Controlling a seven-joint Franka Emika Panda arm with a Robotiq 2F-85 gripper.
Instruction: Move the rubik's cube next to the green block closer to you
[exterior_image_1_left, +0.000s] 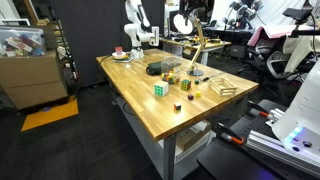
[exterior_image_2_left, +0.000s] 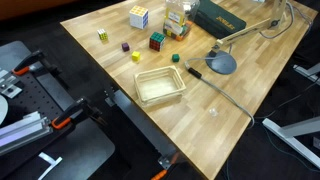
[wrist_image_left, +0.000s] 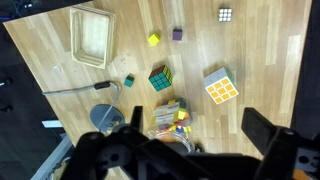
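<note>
The rubik's cube sits near the table corner, bare wood around; gripper spread open

An exterior view stands well back, off a near corner of the table, and looks slightly down along its length toward the far edge. An exterior view hangs closer and higher, looking steeply down across a long edge of the table. The wrist view faces straight down from well above, with the gripper along its bottom edge. All three share the table's middle, with the pale tray and the large cube.
</note>
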